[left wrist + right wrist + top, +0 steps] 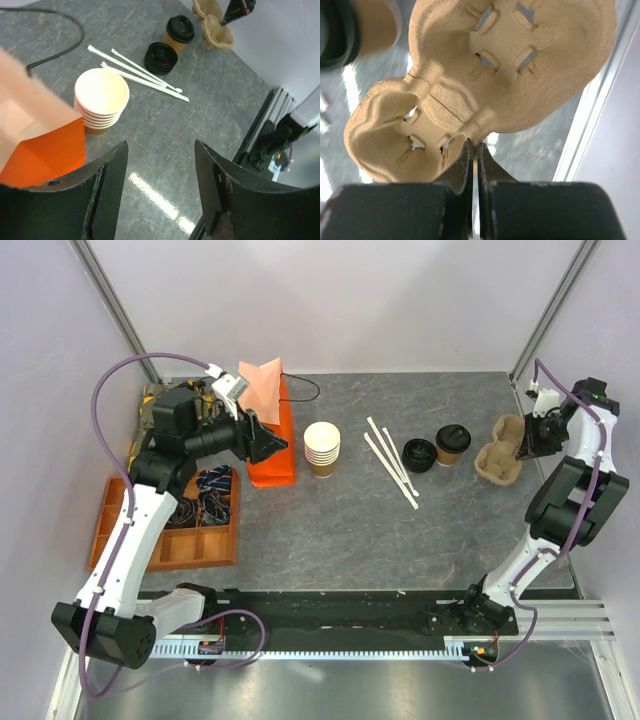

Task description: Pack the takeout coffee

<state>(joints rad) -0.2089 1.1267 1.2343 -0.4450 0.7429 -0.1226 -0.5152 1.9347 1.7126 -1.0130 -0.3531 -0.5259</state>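
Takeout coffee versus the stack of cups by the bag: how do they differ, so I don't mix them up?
The takeout coffee wears a black lid; the cup stack is open-topped, white inside. The takeout coffee is one cup; the cup stack is several nested. The takeout coffee sits right of the straws, near the cup carrier; the cup stack sits left of them, beside the orange bag. Both are tan paper, upright, ungripped.
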